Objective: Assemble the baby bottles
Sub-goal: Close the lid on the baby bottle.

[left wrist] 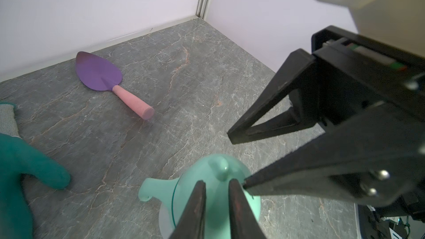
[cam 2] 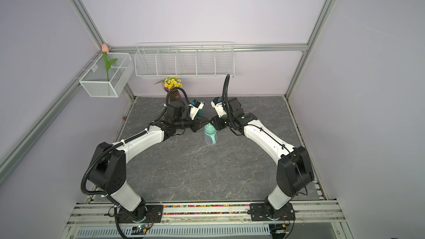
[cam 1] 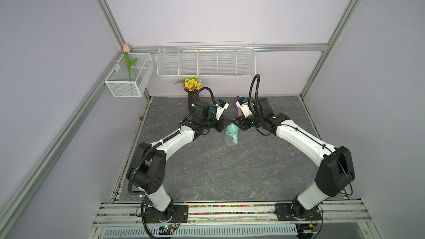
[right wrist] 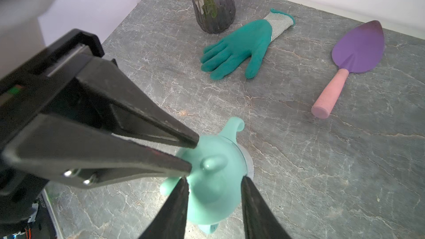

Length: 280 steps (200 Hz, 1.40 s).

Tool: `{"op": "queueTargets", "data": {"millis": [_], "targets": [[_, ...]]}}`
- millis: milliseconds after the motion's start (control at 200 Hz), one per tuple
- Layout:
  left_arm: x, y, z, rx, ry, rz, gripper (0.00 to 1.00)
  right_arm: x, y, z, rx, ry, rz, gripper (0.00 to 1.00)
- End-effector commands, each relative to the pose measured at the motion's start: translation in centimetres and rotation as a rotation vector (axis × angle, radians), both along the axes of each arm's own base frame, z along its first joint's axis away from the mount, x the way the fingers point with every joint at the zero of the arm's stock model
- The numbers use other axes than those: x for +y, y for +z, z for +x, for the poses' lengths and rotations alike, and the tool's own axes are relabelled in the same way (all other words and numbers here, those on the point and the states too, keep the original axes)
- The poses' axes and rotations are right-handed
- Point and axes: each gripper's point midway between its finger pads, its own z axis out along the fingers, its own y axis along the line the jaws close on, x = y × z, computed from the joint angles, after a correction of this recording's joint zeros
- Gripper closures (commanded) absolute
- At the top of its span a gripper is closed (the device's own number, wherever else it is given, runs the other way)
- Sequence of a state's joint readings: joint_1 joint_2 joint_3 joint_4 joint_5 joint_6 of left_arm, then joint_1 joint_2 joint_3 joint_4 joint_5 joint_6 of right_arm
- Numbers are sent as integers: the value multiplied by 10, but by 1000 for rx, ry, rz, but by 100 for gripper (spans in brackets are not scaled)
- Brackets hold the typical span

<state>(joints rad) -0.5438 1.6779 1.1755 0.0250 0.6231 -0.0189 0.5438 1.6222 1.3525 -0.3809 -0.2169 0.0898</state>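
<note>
On the left wall a mesh basket point(cam 1: 122, 88) is hung, and near the table's point(cam 1: 218, 168) rear edge a dark ribbed vase point(right wrist: 213, 8) of yellow flowers is stood. A teal glove point(right wrist: 241, 47) is laid flat beside the vase. The left gripper point(left wrist: 216, 181) is held at the bottle's cap point(left wrist: 202, 171); its fingers are parted by only a narrow gap, and the cap is seen between them. The baby bottle point(cam 1: 230, 137) is stood upright near the middle of the table, between the two grippers, with its mint cap seated and its handles point(left wrist: 151, 187) turned to the front and the rear. The right gripper point(right wrist: 214, 178) is set over the cap with its fingers partly spread, one on each side of the dome; one tip is seen against the cap's edge. Right of it, near the rear wall, a purple trowel point(right wrist: 358, 49) with a pink handle is laid.
</note>
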Motion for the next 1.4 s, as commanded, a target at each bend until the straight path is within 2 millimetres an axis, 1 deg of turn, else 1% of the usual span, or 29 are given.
{"op": "queueTargets", "data": {"millis": [0,275,495,605,840,1205,1395], "targets": [[-3,-13,-4,32,-4,9,80,-2,-18,1,37,-18,-10,61],[1,-24,-3,41,27,34,82,-1,-40,-7,77,-24,-39,63],[1,-34,-3,54,30,55,84,1,-48,-8,86,-27,-62,64],[2,-42,-3,69,36,72,86,2,-53,-8,94,-32,-77,66],[3,-52,-4,81,44,89,90,0,-63,-9,110,-44,-103,70],[3,-69,-11,110,47,112,93,-5,-75,-17,124,-49,-150,70],[3,-69,-9,106,61,118,93,-6,-73,-17,114,-54,-158,70]]}}
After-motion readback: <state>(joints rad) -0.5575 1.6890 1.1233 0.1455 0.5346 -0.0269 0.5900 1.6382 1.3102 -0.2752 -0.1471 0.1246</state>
